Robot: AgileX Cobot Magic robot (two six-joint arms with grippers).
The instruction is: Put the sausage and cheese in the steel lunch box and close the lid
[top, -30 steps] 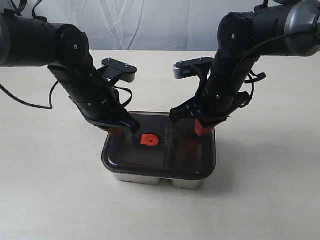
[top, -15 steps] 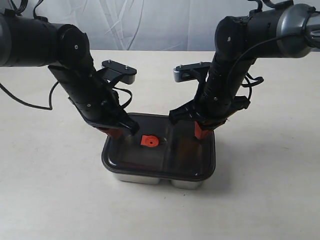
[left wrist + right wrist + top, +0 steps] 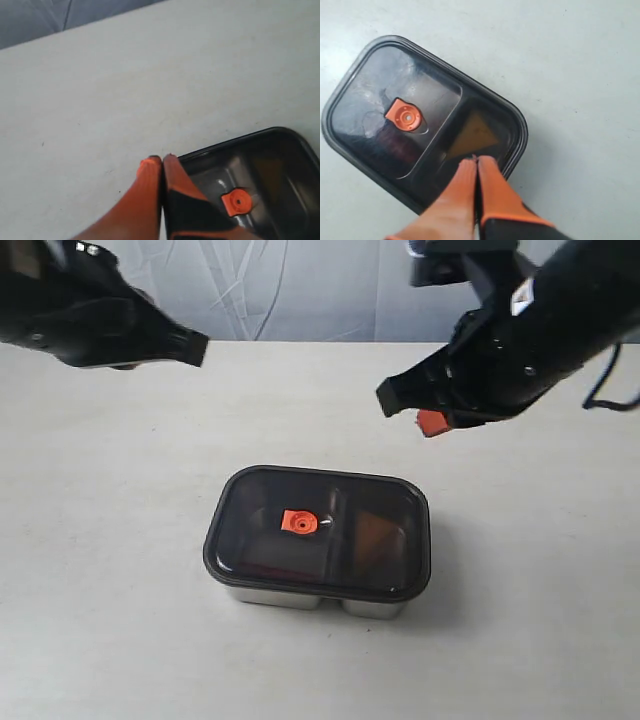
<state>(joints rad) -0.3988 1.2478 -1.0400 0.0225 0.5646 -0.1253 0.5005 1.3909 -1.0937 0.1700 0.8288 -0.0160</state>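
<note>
The steel lunch box [image 3: 300, 597] sits mid-table with the smoky dark lid [image 3: 250, 500] lying flat on it, orange valve tab [image 3: 298, 522] on top. Through the lid [image 3: 380, 80] the yellow-orange cheese [image 3: 472, 134] shows in one compartment, and a dim dark-red shape, likely the sausage [image 3: 395, 145], in the other. My left gripper [image 3: 162, 159] is shut and empty, raised off the lid's corner [image 3: 280, 150]. My right gripper [image 3: 432, 422] hangs above and behind the box's right side, its orange fingers [image 3: 492, 185] pressed together with nothing between them.
Pale tabletop [image 3: 120, 620] surrounds the box on all sides. A wrinkled grey backdrop [image 3: 300, 290] hangs behind the table's far edge. The left arm [image 3: 90, 315] is at the upper left, the right arm [image 3: 540, 340] at the upper right.
Both grippers were pressed down on the lid's back edge. Both arms have since lifted off it, left up and leftward, right up and rightward. The lid stays on the box.
</note>
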